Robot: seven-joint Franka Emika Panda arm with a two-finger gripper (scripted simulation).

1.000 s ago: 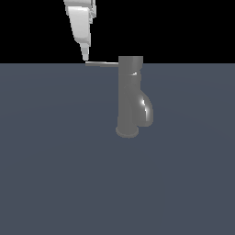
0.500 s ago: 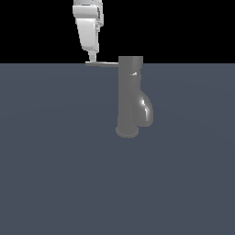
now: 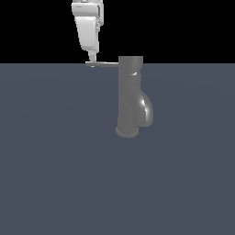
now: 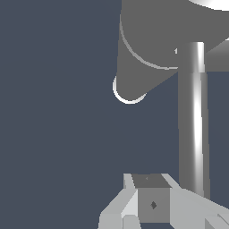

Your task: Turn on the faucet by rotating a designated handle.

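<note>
Slate-blue tabletop (image 3: 55,174) fills the scene under a black backdrop; on it, right of centre in the exterior view, stands the glossy grey faucet (image 3: 130,98), its handle (image 3: 104,64) projecting toward that view's left. The end effector (image 3: 92,60) hangs at the bar's free tip; whether it is open or closed I cannot tell. Judged step: contact made, next a sideways push to swing the bar. No writing is legible

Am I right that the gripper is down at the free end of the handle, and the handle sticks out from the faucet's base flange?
Not quite. In the exterior view the gripper is at the handle's free end, but the handle projects from the faucet's top, not the base flange.
</note>
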